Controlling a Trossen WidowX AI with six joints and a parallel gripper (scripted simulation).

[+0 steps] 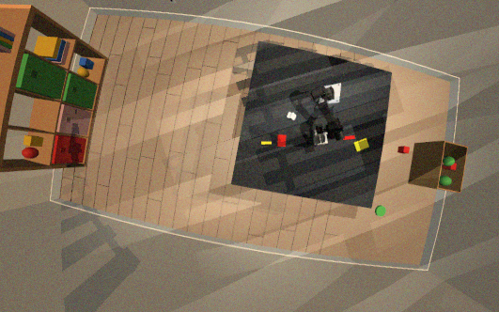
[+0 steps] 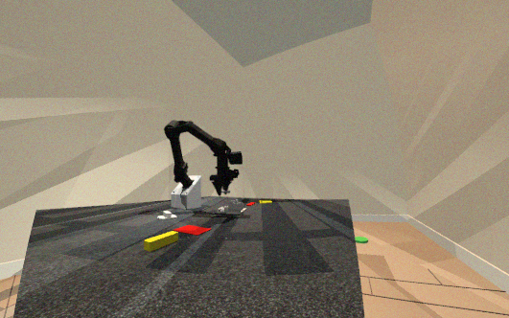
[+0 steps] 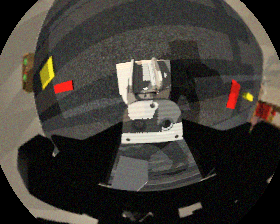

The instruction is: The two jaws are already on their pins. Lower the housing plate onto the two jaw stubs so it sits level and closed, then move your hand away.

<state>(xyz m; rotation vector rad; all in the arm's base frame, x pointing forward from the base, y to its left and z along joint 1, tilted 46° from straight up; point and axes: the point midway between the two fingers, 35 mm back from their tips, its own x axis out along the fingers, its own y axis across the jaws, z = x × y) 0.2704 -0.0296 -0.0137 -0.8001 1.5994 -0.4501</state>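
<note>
My gripper [image 3: 151, 123] [image 2: 222, 193] is shut on the housing plate [image 3: 152, 138], a pale plate with small holes and a rounded far end. In the exterior view the fingertips hang above the mat and the low jaw assembly. The white base [image 3: 122, 80] [image 1: 325, 138] lies under and beyond the plate in the wrist view. Two upright pale jaws, the left jaw [image 3: 131, 80] and the right jaw [image 3: 155, 70], stand on it, side by side. The plate's far end overlaps their near ends in that view. The pins and contact are hidden.
A red block [image 1: 282, 140] [image 2: 193, 230] and yellow bar [image 1: 266, 143] [image 2: 161, 240] lie to one side. A red bar [image 1: 349, 137] and yellow block [image 1: 361, 145] lie to the other. Small white pieces [image 1: 291, 116] [image 2: 167, 215] lie near the arm's white mount [image 1: 336, 93] [image 2: 191, 195].
</note>
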